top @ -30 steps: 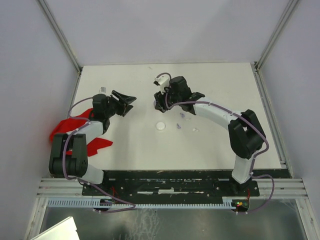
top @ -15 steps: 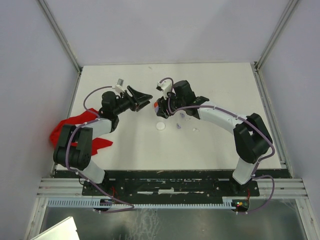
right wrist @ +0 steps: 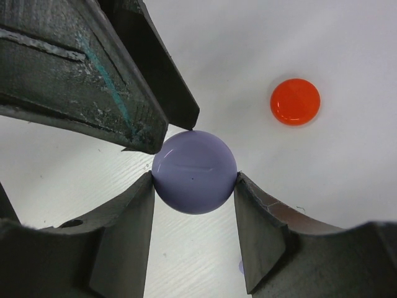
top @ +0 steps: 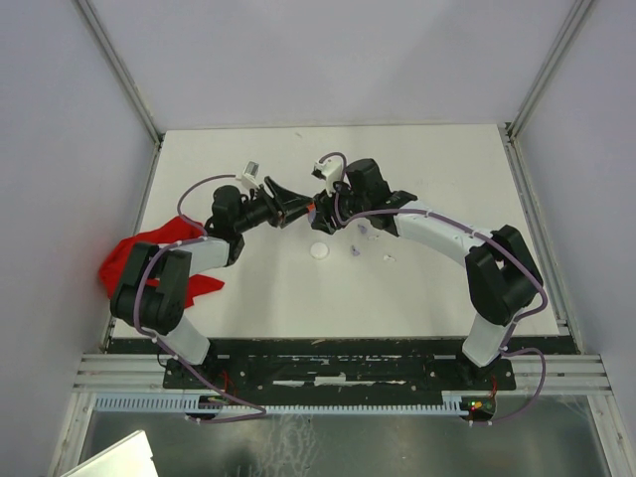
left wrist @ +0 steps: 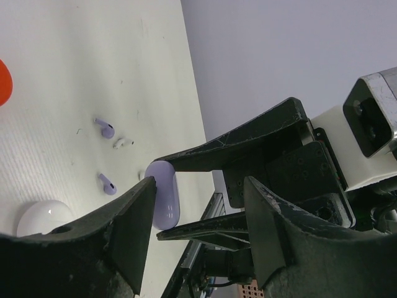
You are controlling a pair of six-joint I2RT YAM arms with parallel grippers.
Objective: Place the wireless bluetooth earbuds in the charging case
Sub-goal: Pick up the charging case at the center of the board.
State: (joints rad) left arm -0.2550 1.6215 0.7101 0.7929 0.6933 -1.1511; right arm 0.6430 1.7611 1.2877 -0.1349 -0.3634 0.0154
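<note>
earbuds all outside, lilac case (right wrist: 194, 172) up between both grippers
pinches the round lilac case in the right gripper (right wrist: 193, 180), lifted off the table (left wrist: 49, 74); spreads the left gripper (left wrist: 198, 183) empty, jaws apart, one tip against the case's edge. looks closed, so opening it seems the step in hand, with every insertion left to do. counted on the table: one lilac earbud (left wrist: 104, 127), another lilac earbud (left wrist: 108, 184), two white earbuds, all loose; one white case (left wrist: 40, 217), one red case (right wrist: 295, 101). three cases in all. no red earbud in view.
</note>
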